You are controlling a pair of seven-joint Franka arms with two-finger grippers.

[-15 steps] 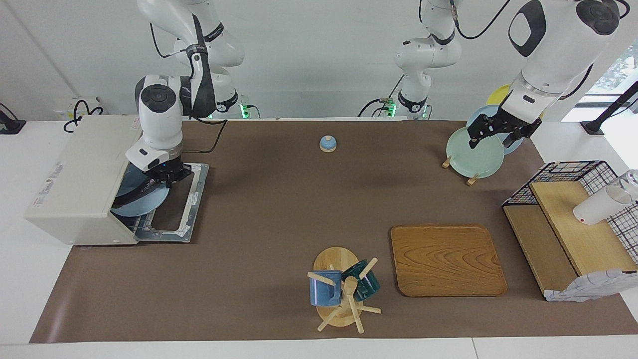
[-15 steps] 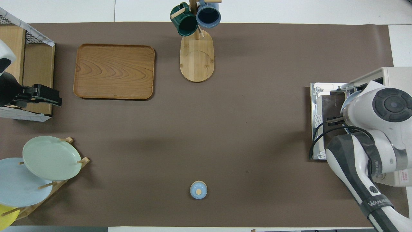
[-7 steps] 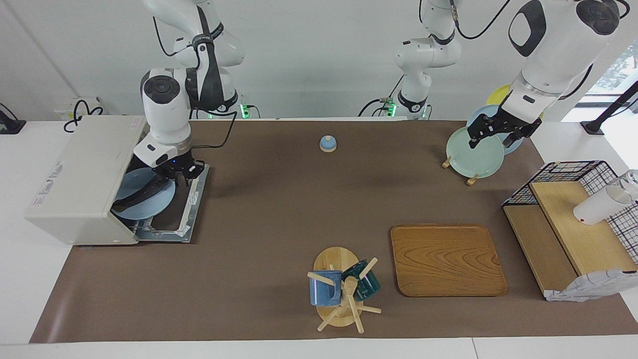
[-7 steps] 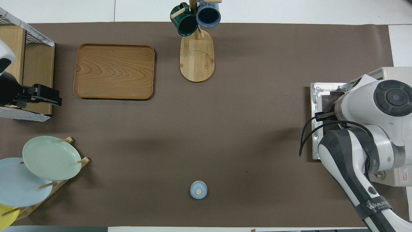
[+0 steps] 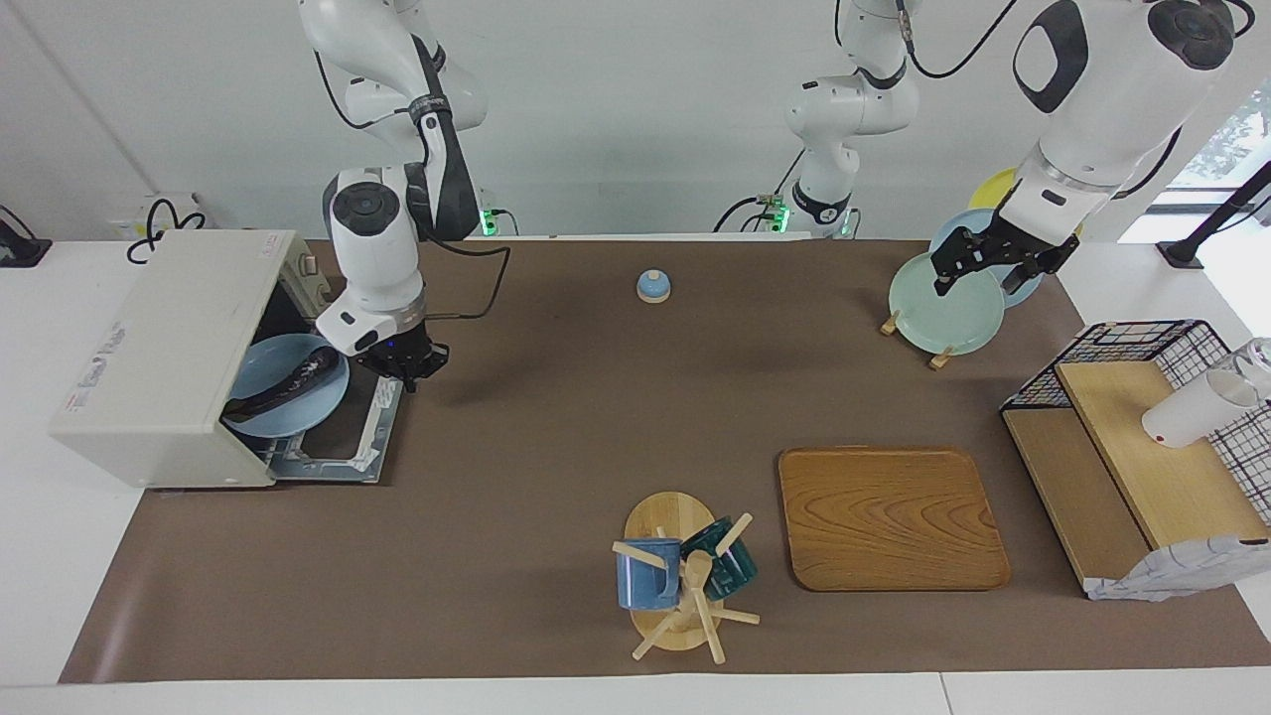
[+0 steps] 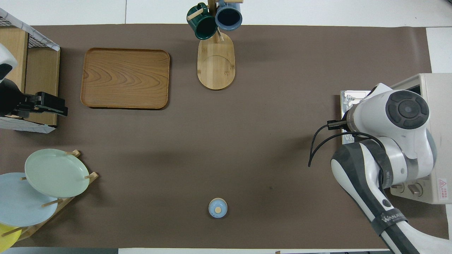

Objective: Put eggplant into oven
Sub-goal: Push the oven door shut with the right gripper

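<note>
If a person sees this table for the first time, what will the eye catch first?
Probably the boxy off-white toaster oven at the right arm's end of the table, door down, with the long dark purple eggplant on a light blue plate inside. The right tool hangs shut over the open door. The left tool waits open near the rack of pastel plates.

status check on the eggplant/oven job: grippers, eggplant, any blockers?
Right gripper shut, empty, over the open oven door. Left gripper open, waiting near the plate rack. Eggplant on blue plate inside oven. No blockers.
</note>
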